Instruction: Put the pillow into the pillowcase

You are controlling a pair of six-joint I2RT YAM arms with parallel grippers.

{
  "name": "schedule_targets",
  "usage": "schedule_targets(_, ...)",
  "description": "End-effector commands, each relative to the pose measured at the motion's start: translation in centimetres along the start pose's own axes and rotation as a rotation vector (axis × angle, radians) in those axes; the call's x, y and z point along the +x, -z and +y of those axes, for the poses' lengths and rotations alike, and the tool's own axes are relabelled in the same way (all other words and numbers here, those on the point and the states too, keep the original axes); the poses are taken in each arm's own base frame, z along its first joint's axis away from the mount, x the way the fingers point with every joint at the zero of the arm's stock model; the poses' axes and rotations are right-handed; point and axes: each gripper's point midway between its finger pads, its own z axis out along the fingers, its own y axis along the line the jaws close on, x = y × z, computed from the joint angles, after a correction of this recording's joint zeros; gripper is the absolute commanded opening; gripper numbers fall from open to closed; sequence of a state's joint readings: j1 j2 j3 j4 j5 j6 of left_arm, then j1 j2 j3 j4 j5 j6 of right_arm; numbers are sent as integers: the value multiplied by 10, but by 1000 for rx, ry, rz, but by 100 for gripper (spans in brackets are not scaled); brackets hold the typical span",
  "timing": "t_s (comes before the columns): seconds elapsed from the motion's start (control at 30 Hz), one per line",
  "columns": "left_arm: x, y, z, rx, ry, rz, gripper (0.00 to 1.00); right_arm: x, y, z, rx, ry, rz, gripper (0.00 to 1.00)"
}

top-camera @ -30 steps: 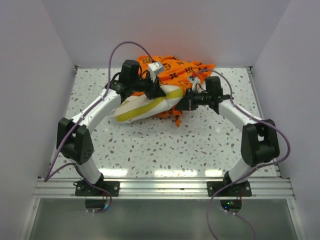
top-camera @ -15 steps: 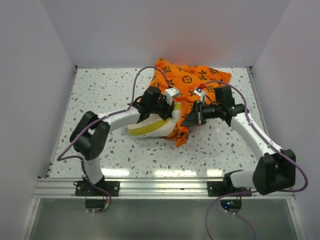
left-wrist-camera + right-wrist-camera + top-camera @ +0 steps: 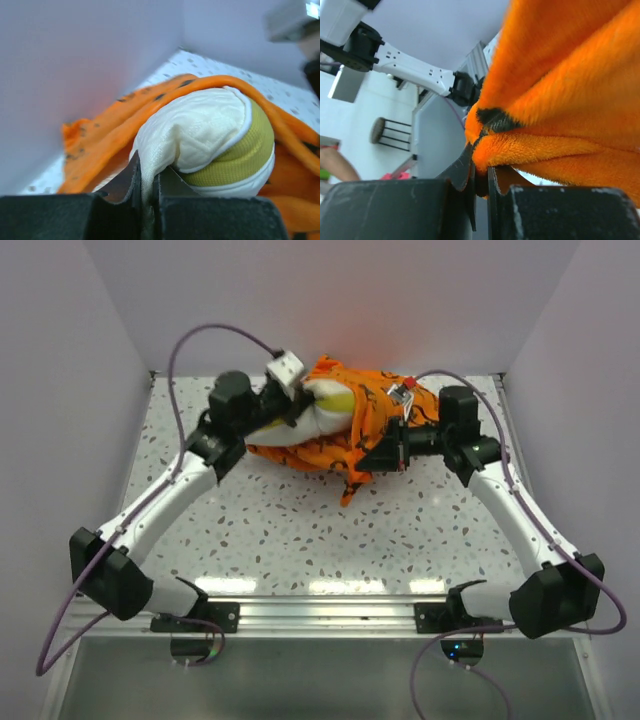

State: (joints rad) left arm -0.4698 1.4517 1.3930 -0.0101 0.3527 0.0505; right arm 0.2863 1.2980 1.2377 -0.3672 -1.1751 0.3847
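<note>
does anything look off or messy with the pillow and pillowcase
The pillow is scrunched into a ball instead of lying flat, pinched in the left hand and only partly wrapped by the pillowcase. The case is crumpled, pinched by the right hand, with a flap trailing toward the near side.

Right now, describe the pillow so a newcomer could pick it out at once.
At the far edge of the speckled table is a bunched orange pillowcase. The pillow pokes out of its left end, pinched in the left gripper's shut jaws. It alone is cream-white and quilted, with a yellow-green band.
</note>
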Motion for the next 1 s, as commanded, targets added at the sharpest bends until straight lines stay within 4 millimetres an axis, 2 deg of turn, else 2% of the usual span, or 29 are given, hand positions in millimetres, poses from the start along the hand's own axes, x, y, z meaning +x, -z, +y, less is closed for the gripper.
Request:
schedule_targets(0.0,218,1,-103,226,-59,422,0,38,-4,-4,-61,-106,49,0)
schedule_targets(0.03,286,4,-120,259,-21,573,0,45,-5,-9,-50,-124,54,0)
schedule_targets(0.1,327,-4,-134,249,133,707,0,63,-9,-19,-37,-176,79,0)
schedule_targets(0.13,346,-25,-128,219,180,775,0,69,-9,-19,-37,-196,91,0)
schedule_targets(0.17,344,-34,-115,170,285,774,0,72,-8,-17,-36,-203,94,0)
schedule_targets(0.2,334,-47,-100,131,339,717,0,75,-9,-12,-45,-199,100,0)
schedule_targets(0.23,304,-61,-81,92,376,605,0,75,-9,-7,-55,-190,100,0)
schedule_targets(0.27,271,-78,-42,0,443,460,0,76,-8,2,-71,-188,103,0)
schedule_targets(0.3,248,-84,-22,-41,456,392,0,77,-10,10,-90,-176,111,0)
schedule_targets(0.33,199,-99,4,-76,447,285,0,75,-10,16,-101,-165,113,0)
schedule_targets(0.37,182,-97,36,-138,480,257,0,69,-8,25,-118,-138,109,0)
schedule_targets(0.4,162,-98,56,-187,484,225,0,66,-6,34,-130,-124,109,0)
schedule_targets(0.43,121,-101,77,-217,466,150,0,65,-4,39,-138,-122,115,0)
schedule_targets(0.5,107,-92,98,-290,422,147,0,61,2,56,-173,-63,125,0)
schedule_targets(0.53,108,-86,91,-275,395,156,0,67,5,58,-167,-84,137,0)
schedule_targets(0.57,112,-90,68,-233,324,168,0,73,5,54,-157,-73,140,0)
schedule_targets(0.6,126,-90,51,-219,294,197,0,78,5,50,-143,-84,142,0)
schedule_targets(0.63,171,-78,25,-183,291,296,0,80,4,46,-139,-84,140,0)
schedule_targets(0.67,186,-80,-17,-103,238,313,0,87,2,37,-126,-108,145,0)
schedule_targets(0.7,210,-73,-46,-29,206,354,0,88,1,30,-110,-123,141,0)
schedule_targets(0.73,265,-51,-73,10,193,471,0,85,-2,22,-89,-109,122,0)
schedule_targets(0.77,288,-45,-103,61,165,531,0,86,-3,19,-81,-133,122,0)
schedule_targets(0.8,310,-38,-113,83,175,599,0,84,-4,18,-82,-129,114,0)
schedule_targets(0.83,333,-40,-116,78,202,668,0,84,-5,19,-90,-138,118,0)
schedule_targets(0.87,344,-36,-109,66,268,713,0,83,-5,18,-92,-139,122,0)
schedule_targets(0.9,348,-39,-100,60,313,718,0,88,-3,19,-87,-161,141,0)
schedule_targets(0.93,332,-52,-70,11,386,642,0,92,-2,20,-93,-162,156,0)
schedule_targets(0.97,316,-58,-68,73,432,586,2,94,0,20,-100,-129,164,0)
